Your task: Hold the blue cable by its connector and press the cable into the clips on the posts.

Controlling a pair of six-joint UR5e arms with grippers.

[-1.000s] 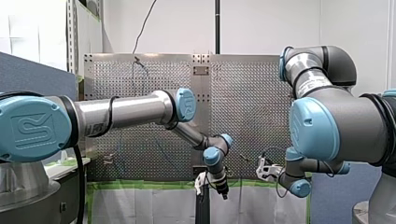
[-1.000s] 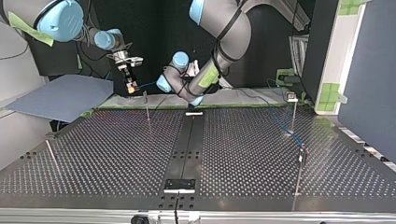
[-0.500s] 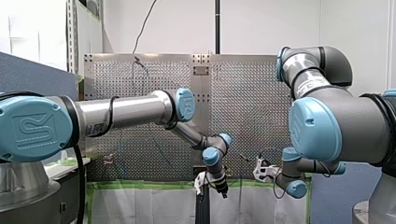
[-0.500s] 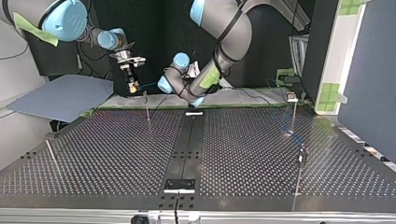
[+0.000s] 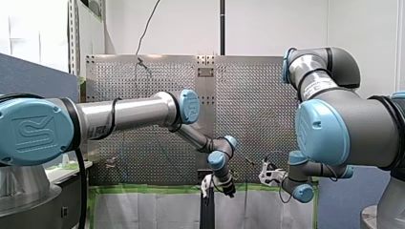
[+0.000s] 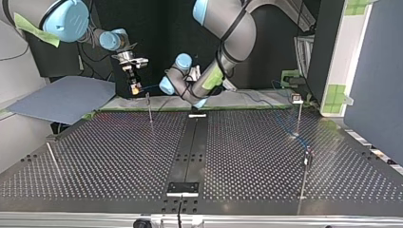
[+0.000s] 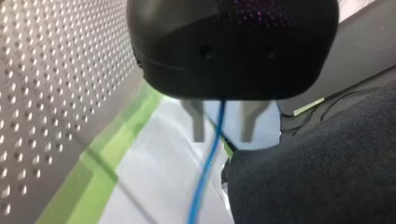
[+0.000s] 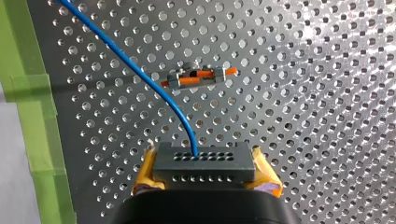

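Observation:
In the right wrist view my right gripper [image 8: 206, 173] is shut on the blue cable's dark grey connector [image 8: 205, 161], with yellow pads [image 8: 145, 173] on both sides. The blue cable [image 8: 140, 74] rises from the connector and passes close by an orange-and-grey clip [image 8: 196, 78] ahead of it. My left gripper [image 7: 222, 138] is open, its metal fingers [image 7: 198, 122] standing either side of the blue cable [image 7: 205, 182] without touching it. In the top view both grippers hang beyond the table's far edge, the right gripper [image 6: 135, 88] at the left, with the cable [image 6: 150, 87] running between them.
Thin posts stand on the perforated table [image 6: 119, 156]: one near the far edge [image 6: 149, 108], two at the top view's right [image 6: 298, 114] [image 6: 305, 166], and a leaning one at the left [image 6: 52, 159]. Green tape [image 8: 35, 116] edges the plate. A blue-grey sheet [image 6: 66, 97] lies off the far-left corner.
My right gripper has shifted a little toward the left arm with the connector in it. My left wrist has tilted slightly beyond the table's far edge.

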